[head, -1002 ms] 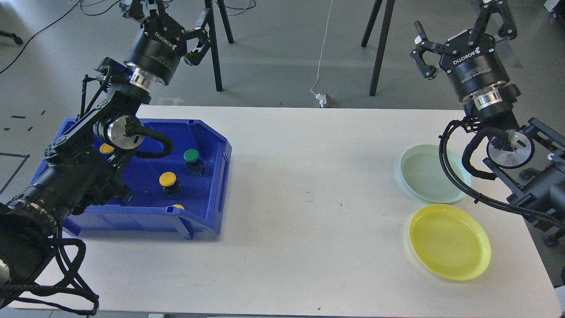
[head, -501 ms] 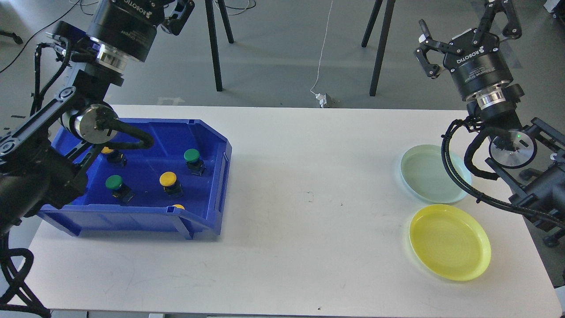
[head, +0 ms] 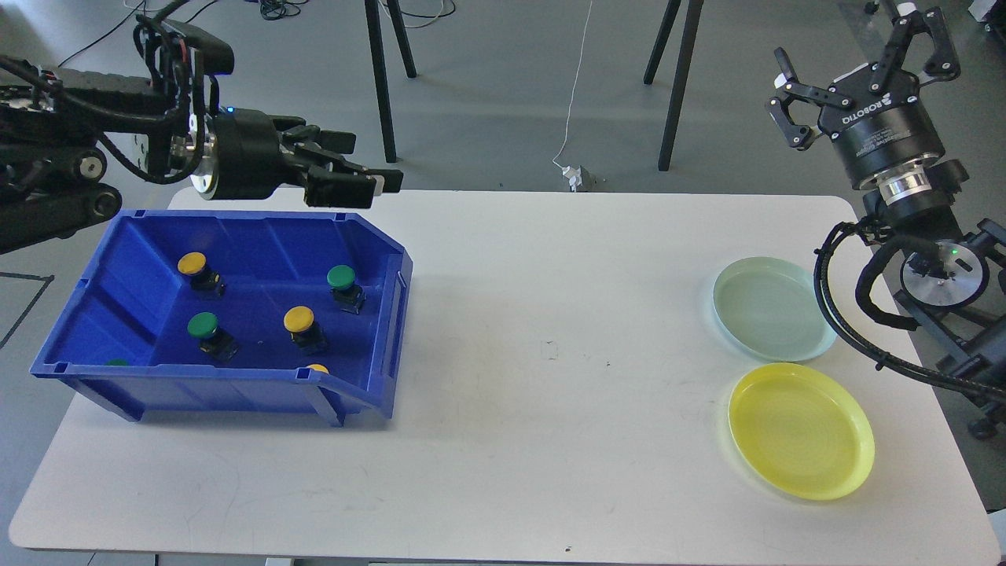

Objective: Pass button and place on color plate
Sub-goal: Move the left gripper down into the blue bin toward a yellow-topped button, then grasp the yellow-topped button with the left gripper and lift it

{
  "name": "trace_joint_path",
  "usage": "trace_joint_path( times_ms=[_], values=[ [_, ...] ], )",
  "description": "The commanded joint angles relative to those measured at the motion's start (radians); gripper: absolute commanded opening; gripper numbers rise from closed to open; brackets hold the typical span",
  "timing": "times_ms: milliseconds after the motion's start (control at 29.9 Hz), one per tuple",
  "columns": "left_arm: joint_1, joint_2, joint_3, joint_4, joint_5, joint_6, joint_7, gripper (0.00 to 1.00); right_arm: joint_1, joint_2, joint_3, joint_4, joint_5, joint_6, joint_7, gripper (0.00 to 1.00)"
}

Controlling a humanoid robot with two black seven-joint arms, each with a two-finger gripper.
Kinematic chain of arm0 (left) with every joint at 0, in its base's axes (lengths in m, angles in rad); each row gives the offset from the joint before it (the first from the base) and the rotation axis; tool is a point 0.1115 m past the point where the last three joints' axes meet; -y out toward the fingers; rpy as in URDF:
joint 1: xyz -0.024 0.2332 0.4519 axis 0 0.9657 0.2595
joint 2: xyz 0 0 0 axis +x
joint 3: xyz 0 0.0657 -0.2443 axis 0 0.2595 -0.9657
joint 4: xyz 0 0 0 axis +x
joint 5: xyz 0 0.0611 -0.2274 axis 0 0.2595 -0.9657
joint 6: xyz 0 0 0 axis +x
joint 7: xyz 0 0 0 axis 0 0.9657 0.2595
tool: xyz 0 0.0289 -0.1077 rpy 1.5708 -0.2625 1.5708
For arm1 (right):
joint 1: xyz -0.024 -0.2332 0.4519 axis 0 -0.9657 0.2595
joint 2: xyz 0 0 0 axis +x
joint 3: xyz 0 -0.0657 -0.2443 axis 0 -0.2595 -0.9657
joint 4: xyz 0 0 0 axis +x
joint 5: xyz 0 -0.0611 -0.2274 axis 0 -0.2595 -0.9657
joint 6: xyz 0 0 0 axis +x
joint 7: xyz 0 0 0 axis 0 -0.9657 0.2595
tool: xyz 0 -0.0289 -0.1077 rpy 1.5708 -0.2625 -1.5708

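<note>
A blue bin [head: 391, 271] stands at the table's left with several push buttons in it. Yellow-capped buttons sit at the back left [head: 192, 263] and in the middle [head: 299, 318]. Green-capped buttons sit at the right [head: 341, 276] and left of middle [head: 203, 324]. Two more caps peek over the front wall. A pale green plate [head: 766, 308] and a yellow plate [head: 800, 431] lie at the table's right, both bare. My left gripper [head: 369, 163] points right, slanting down, above the bin's back rim, open and holding nothing. My right gripper [head: 858, 43] is raised beyond the table's far right corner, open and holding nothing.
The white table [head: 550, 393] runs between the bin and the plates. Black stand legs [head: 383, 86] and a white cable [head: 578, 79] are on the floor behind the table. My right arm's cables [head: 833, 314] hang over the pale green plate's right edge.
My left arm has swung off the bin, baring all its buttons, and its gripper has turned from pointing up to pointing right, slanting down. My right gripper moved slightly right.
</note>
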Motion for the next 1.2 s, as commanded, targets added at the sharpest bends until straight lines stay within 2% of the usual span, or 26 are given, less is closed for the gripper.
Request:
trace_joint_path(
  times_ms=[0,100,200,334,969,1169],
  values=[
    [-0.002,-0.046,0.111,0.031,0.085,0.004,0.0,1.0,-0.012,-0.013,0.001,0.0,0.0,0.0,0.0,1.0],
    [0.076,-0.069,0.156,0.074,0.108,0.007,0.0,1.0,-0.019,-0.014,0.001,-0.005,0.0,0.0,0.0,1.0],
    [0.177,-0.093,0.145,0.161,0.12,0.01,0.0,1.0,-0.029,-0.013,0.001,-0.023,0.0,0.0,0.0,1.0],
    [0.25,-0.127,0.144,0.258,0.124,0.034,0.0,1.0,-0.03,-0.011,-0.002,-0.025,0.0,0.0,0.0,1.0],
    [0.346,-0.19,0.141,0.388,0.11,0.056,0.0,0.99,-0.047,-0.011,-0.001,-0.025,-0.002,0.0,0.0,1.0],
    [0.417,-0.224,0.087,0.462,0.11,0.054,0.0,0.98,-0.047,-0.014,-0.001,-0.025,-0.002,0.0,0.0,1.0]
  ],
)
